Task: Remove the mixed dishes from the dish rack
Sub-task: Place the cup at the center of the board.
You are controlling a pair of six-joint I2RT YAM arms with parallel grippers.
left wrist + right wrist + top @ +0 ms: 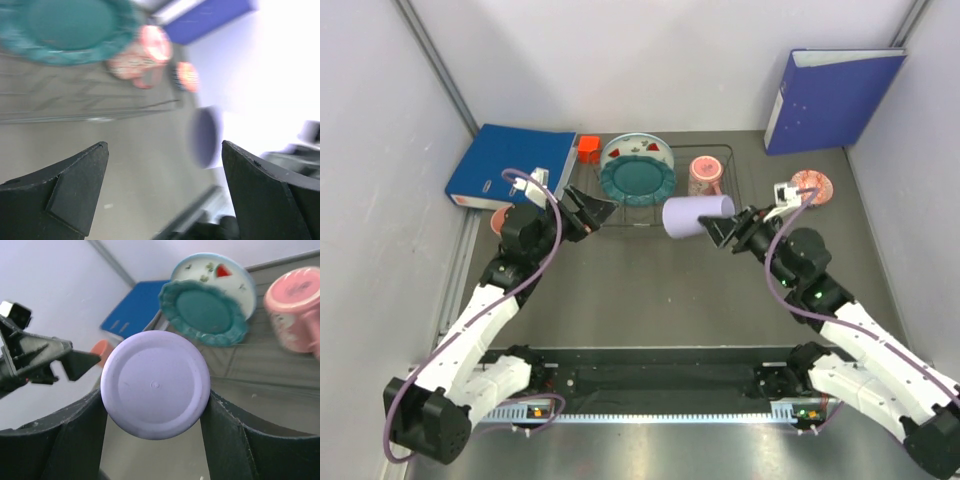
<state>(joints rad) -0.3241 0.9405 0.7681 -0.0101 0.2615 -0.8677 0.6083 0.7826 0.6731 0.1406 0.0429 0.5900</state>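
Cup (697,216) is lying sideways, right pincer (721,228) grasping its base; left pincer (597,212) is hanging released beside rack (725,152).

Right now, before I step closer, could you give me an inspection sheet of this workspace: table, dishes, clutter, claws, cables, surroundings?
Surface: grey table.
Job's things: dish rack holds the teal plate, the watermelon plate behind it and a pink patterned mug. The lavender cup is out, held on its side. One salmon cup stands right of the rack; the other salmon cup is left, partly hidden.
Clutter: red cube, flat blue binder, leaning blue binder.
Grippers: left gripper open, empty; right gripper clamped on the lavender cup.
Cables: purple cable looped along each arm.
Surroundings: pale walls.
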